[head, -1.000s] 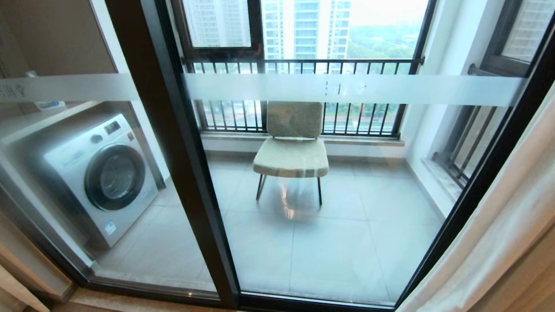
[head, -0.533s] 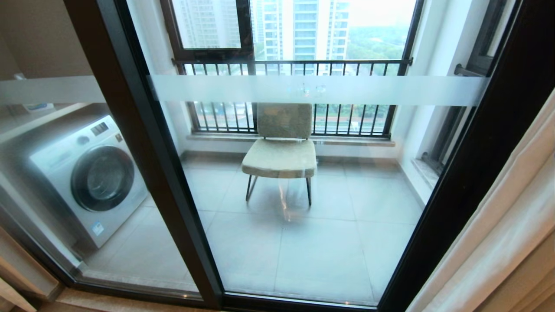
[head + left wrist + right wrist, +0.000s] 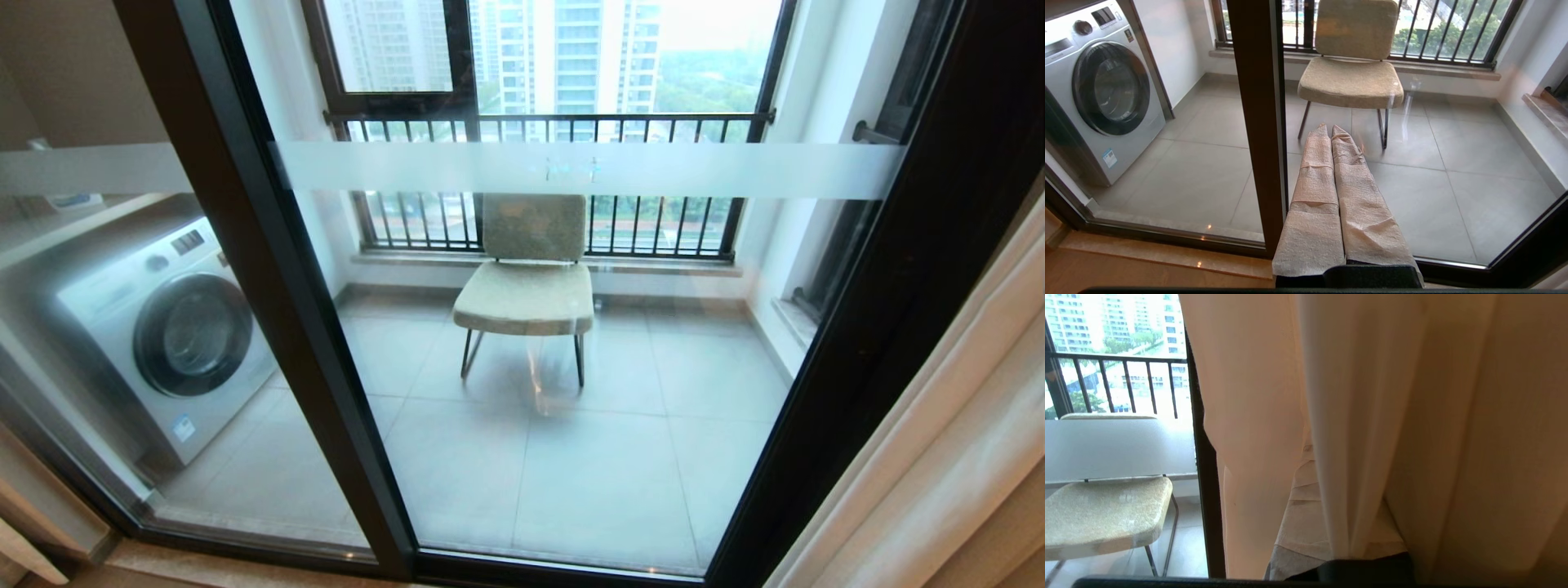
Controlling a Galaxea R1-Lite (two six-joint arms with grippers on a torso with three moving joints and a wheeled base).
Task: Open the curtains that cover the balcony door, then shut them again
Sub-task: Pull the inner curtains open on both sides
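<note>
Balcony door (image 3: pixel 343 327): glass panels in dark frames, shut, fully exposed across the head view, with a frosted band (image 3: pixel 588 170) running across the glass. Curtains (image 3: pixel 939 457): drawn to the right edge of the door, cream folds hanging beside the right frame. Behind the glass: a chair (image 3: pixel 526 286) centred on the tiled balcony floor, a washing machine (image 3: pixel 163 335) at left, and a railed window (image 3: pixel 547 122) at the far side. Neither arm shows in the head view. Left pincer (image 3: pixel 1331 132): wrapped fingers pressed together, clenched, holding nothing, pointing toward the glass just beside the middle door frame in the left wrist view. Right pincer (image 3: pixel 1306 490): buried in the curtain folds in the right wrist view; its wrapped fingers are largely covered by fabric, one fold hanging straight across them. They are clenched, but whether any cloth is pinched between them cannot be told. The dark door frame stands just beside the curtain edge there.
</note>
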